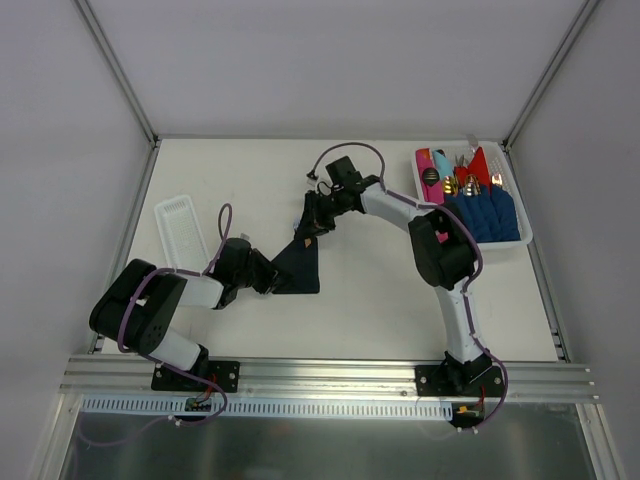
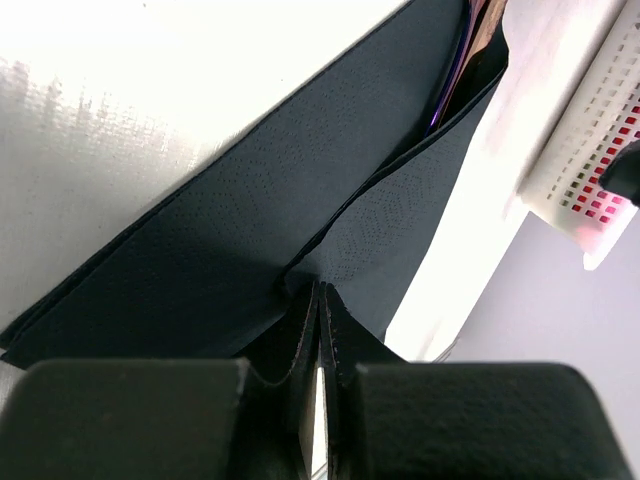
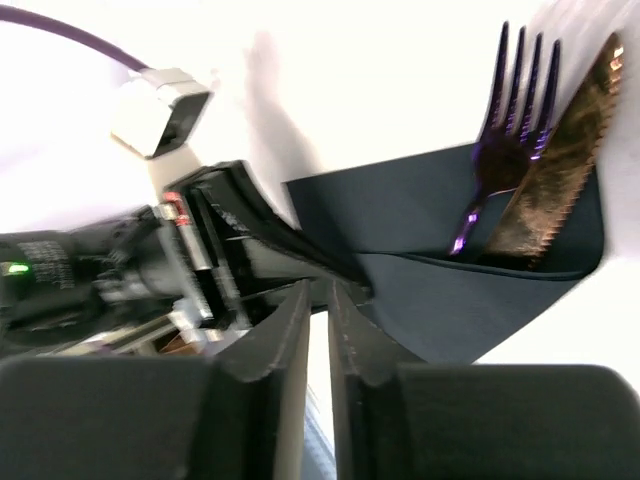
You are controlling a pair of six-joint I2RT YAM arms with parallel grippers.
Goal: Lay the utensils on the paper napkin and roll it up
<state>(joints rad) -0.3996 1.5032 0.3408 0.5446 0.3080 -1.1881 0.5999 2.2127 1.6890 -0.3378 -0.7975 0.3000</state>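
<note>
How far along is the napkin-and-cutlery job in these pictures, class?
Done: the fork and knife lie on the napkin, a flap folded over their handles. In hand: the left jaws pinch a napkin edge; the right jaws stand nearly closed in the air above the napkin, grip unclear. Left: the rolling; the napkin is a flat fold, not yet a roll.

Fork (image 3: 503,140) and knife (image 3: 560,160) in paper napkin (image 3: 420,215)
</note>
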